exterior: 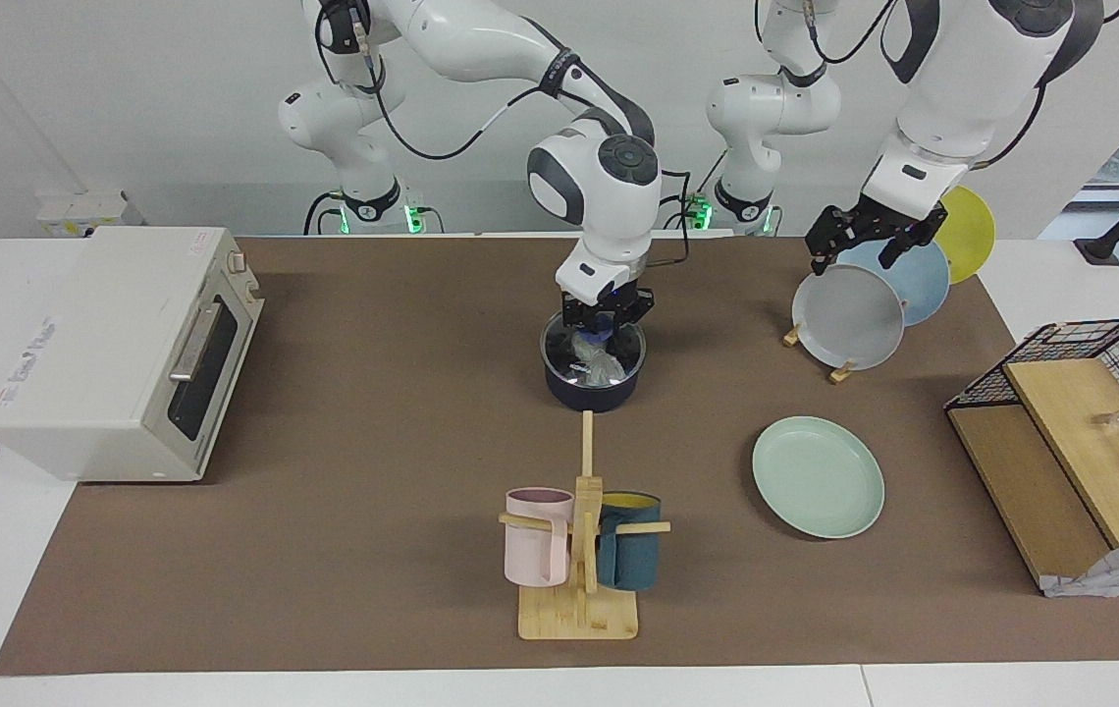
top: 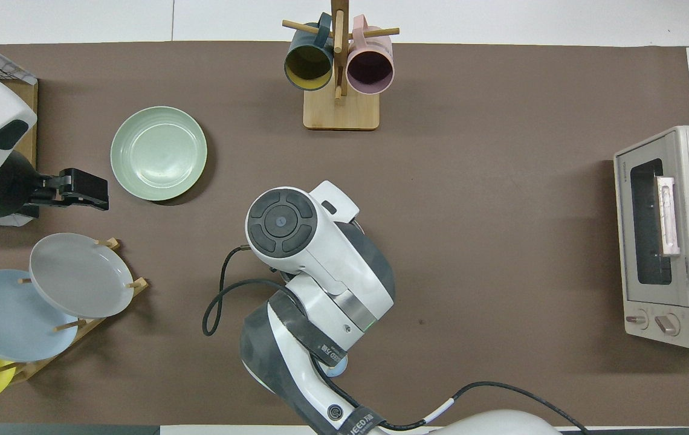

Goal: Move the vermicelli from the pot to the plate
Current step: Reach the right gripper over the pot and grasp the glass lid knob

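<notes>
The dark navy pot [exterior: 592, 391] stands mid-table. A crinkly translucent vermicelli bundle [exterior: 603, 366] lies inside it. My right gripper [exterior: 601, 339] reaches straight down to the knob of the pot's clear lid, right over the vermicelli. In the overhead view the right arm hides the pot and the gripper. The pale mint-green plate [exterior: 818, 477] lies flat and bare, farther from the robots than the pot and toward the left arm's end; it also shows in the overhead view [top: 158, 153]. My left gripper [exterior: 869, 244] hangs open and empty in the air over the plate rack and waits; it also shows in the overhead view [top: 87, 188].
A wooden rack holds a grey plate [exterior: 849, 316], a light blue plate [exterior: 908, 280] and a yellow plate [exterior: 967, 234]. A mug tree [exterior: 581, 550] with pink and teal mugs stands farther out. A toaster oven [exterior: 118, 349] and a wire basket [exterior: 1099, 393] stand at the table's ends.
</notes>
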You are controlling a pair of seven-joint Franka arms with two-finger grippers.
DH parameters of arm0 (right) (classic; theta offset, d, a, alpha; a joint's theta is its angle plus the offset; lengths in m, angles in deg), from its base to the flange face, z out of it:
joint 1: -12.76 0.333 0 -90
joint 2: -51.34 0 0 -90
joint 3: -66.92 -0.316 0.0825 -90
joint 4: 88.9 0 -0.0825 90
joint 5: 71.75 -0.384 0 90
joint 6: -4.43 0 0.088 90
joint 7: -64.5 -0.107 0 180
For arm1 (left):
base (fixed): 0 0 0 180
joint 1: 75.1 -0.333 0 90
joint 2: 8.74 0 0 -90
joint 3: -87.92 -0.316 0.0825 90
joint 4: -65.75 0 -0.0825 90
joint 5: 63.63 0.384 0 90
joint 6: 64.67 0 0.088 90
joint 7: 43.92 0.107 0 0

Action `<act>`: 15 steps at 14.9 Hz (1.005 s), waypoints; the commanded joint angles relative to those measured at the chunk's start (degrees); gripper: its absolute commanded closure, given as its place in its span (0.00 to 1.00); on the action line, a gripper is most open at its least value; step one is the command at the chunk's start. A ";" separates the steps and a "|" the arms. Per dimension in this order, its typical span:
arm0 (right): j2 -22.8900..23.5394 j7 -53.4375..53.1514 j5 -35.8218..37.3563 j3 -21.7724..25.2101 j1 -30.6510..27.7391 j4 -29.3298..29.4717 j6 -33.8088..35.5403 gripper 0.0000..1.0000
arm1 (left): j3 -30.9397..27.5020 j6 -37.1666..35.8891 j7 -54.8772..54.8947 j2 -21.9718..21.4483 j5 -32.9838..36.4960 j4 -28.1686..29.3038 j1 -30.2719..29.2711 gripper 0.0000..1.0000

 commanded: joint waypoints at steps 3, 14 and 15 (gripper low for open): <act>-1.03 0.04 -0.29 0.03 -0.54 -0.18 -0.25 0.78 | 0.39 -0.14 -0.34 -0.64 -0.55 0.22 -0.79 0.00; -1.12 0.13 -0.20 0.20 -1.86 2.81 3.35 1.00 | 0.39 -0.05 -0.34 -0.64 -0.55 0.22 -0.79 0.00; -1.12 0.13 -0.11 0.29 -1.95 3.34 4.40 1.00 | 0.39 -0.05 -0.34 -0.64 -0.55 0.22 -0.79 0.00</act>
